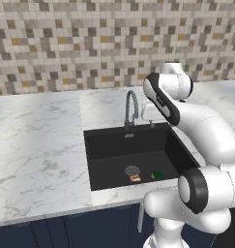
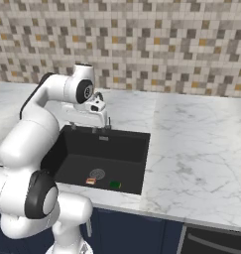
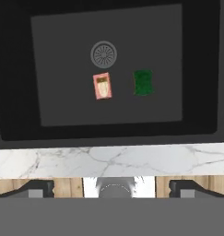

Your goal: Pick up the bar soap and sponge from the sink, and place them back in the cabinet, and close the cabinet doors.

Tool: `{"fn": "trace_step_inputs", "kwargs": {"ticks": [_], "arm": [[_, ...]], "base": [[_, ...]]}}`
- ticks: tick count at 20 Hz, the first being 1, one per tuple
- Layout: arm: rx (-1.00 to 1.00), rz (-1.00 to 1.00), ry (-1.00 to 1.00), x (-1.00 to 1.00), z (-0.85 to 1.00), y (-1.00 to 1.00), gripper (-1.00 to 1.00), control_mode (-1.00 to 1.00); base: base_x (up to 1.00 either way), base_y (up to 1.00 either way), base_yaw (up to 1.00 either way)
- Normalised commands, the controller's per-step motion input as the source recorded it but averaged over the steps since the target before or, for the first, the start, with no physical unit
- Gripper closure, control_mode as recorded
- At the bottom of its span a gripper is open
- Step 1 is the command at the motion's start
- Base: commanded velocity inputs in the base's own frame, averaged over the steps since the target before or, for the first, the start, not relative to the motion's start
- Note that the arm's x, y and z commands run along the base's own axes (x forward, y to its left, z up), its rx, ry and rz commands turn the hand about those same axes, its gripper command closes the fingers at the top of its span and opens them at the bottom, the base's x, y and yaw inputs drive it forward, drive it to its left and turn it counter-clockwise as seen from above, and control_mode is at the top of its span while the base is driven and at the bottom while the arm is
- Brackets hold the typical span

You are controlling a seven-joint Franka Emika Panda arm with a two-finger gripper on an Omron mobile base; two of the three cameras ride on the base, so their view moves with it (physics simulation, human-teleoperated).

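No text, label, brand, number or sign can be read anywhere in these pictures. The bar soap (image 3: 102, 85), lying on the sink (image 3: 21, 69) floor well ahead of the jaws, carries a whitish patch with a darker mark at one end, but it is too small and blurred to make out as lettering. The sponge (image 3: 143, 82) beside it bears no marking.

Kitchen: black sink (image 1: 104, 145), faucet (image 1: 131, 109), marble counter (image 1: 36, 150), mosaic backsplash (image 1: 66, 43).
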Motion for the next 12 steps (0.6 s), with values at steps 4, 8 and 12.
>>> {"fn": "trace_step_inputs", "kwargs": {"ticks": [4,8,12], "arm": [[0.00,0.00,0.00,0.00,-0.35,0.09,-1.00,-1.00],[0.00,0.00,0.01,0.02,-0.29,0.14,-1.00,-1.00],[0.00,0.00,0.02,0.00,-0.26,0.09,-1.00,-1.00]], "base": [[0.00,0.00,0.00],[0.00,0.00,0.00],[0.00,0.00,0.00]]}}
